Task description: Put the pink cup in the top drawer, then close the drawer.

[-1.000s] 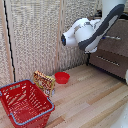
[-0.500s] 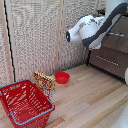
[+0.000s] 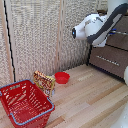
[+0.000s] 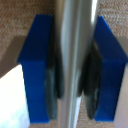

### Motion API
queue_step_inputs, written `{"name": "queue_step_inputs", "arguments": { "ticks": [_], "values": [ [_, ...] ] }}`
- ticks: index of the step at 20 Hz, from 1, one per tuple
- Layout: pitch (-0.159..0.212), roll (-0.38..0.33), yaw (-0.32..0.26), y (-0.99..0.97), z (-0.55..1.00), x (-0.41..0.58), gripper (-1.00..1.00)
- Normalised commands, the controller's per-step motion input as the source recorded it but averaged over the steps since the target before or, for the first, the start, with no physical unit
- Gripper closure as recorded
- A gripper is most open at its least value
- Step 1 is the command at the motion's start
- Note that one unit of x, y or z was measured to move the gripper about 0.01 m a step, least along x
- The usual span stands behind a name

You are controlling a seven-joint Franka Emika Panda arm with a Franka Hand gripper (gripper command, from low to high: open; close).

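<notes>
Wrist view is showing the two blue-tipped fingers (image 4: 71,70) closing on a slim silver bar handle (image 4: 74,50), pads touching both sides; exterior view is placing the white arm (image 3: 95,27) at the dark brown wooden dresser (image 3: 112,57); the pale pink mug is showing nowhere; a loose pinch risks sliding off the smooth bar, leaving the drawer ajar

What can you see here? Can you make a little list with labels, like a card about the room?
arm: white robot arm reaching toward the dresser
dresser: dark brown, silver bar handles, at the exterior view's right
gripper: blue fingers either side of a silver bar
bowl: small, red, on the wooden floor
basket: red plastic, nearest the camera
packet: patterned bag between basket and bowl
pink mug: not visible
</notes>
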Motion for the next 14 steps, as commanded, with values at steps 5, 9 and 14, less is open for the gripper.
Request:
{"name": "queue_step_inputs", "arguments": {
  "ticks": [5,9,14],
  "values": [
    [0.027,0.027,0.002,-0.37,0.13,0.013,-1.0],
    [0.012,0.014,-0.013,0.05,0.07,0.129,-1.0],
    [0.0,0.025,-0.122,0.23,0.07,0.223,-1.0]
  ]
}}
